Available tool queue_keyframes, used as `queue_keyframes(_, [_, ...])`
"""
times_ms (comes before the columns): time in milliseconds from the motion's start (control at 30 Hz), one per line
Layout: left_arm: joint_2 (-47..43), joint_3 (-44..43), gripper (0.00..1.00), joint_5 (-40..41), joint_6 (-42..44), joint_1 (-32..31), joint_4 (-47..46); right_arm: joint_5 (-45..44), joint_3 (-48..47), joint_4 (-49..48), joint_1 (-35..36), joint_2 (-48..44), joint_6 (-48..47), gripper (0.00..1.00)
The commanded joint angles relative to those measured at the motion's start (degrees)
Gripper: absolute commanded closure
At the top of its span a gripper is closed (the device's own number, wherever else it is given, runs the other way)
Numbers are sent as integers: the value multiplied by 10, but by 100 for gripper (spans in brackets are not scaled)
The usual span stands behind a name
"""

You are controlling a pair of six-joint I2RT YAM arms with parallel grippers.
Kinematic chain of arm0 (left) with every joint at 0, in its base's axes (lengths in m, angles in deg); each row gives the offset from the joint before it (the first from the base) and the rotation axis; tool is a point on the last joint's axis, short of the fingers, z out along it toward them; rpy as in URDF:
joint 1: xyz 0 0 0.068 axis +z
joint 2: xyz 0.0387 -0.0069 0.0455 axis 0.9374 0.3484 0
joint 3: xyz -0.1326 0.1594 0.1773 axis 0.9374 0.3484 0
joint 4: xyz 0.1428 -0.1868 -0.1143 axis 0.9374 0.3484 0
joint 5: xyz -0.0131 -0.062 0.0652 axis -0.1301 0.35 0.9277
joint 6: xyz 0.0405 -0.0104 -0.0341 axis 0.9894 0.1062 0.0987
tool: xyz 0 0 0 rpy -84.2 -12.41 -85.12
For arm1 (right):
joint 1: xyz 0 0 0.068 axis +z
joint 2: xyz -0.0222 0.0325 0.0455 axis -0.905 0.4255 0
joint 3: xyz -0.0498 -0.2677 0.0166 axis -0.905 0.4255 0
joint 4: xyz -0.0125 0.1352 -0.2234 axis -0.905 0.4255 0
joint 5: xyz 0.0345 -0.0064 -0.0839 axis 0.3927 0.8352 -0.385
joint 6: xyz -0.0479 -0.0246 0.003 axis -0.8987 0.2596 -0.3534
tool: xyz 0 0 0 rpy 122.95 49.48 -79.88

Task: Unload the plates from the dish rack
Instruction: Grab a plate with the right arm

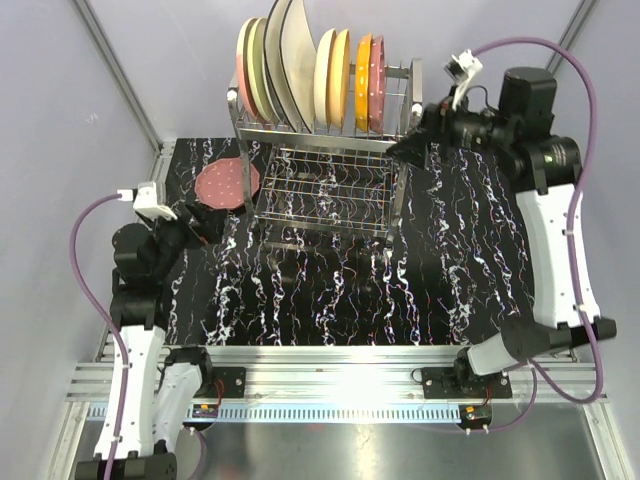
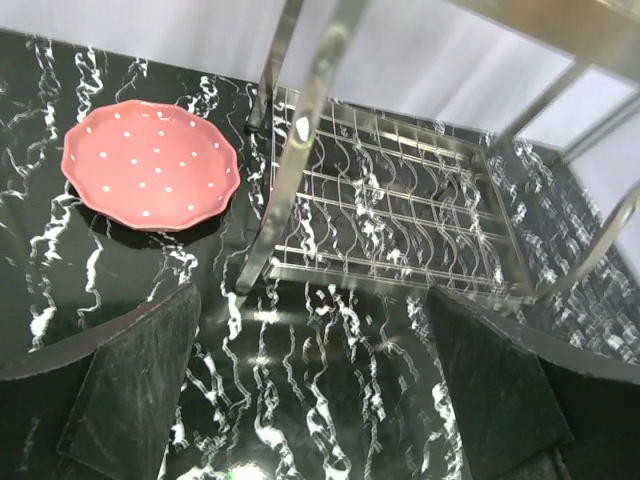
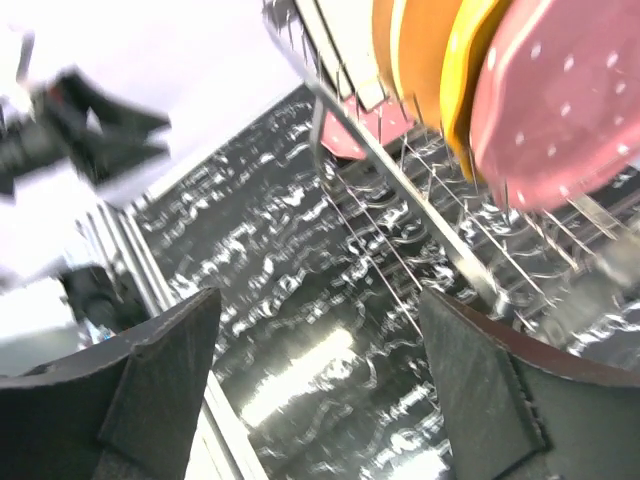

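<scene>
1. Left gripper: jaws wide, empty, high over black marbled table.
2. Speckled pink round plate: flat on table, just left of chrome wire dish rack.
3. Right gripper: jaws wide, empty, at rack's right end.
4. Cream, orange and pink plates: upright in rack's top tier.

The left arm and right arm have white shells, black joint housings, and a purple cable along each. The left tool and right tool carry dark, matte, wedge-shaped fingers.

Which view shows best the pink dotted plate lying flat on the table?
The left wrist view: the pink dotted plate is whole and close, beside the dish rack. The top external view shows the plate small, left of the rack. The right wrist view does not show it clearly.
</scene>
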Motion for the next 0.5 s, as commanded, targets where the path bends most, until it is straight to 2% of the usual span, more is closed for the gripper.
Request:
queue_keyframes(0, [-39,29,1,49,77,-24,26,-34,-76,-52,23,39,114,15])
queue_keyframes(133, [-67,67,1,74,99,-38,31,-64,-124,-118,26,95,186,21])
queue_keyframes(300, [-96,72,1,116,121,-57,55,-87,-192,-161,26,154,221,29])
queue_keyframes(467, [-96,69,1,130,128,-58,59,-89,-219,-186,26,186,231,36])
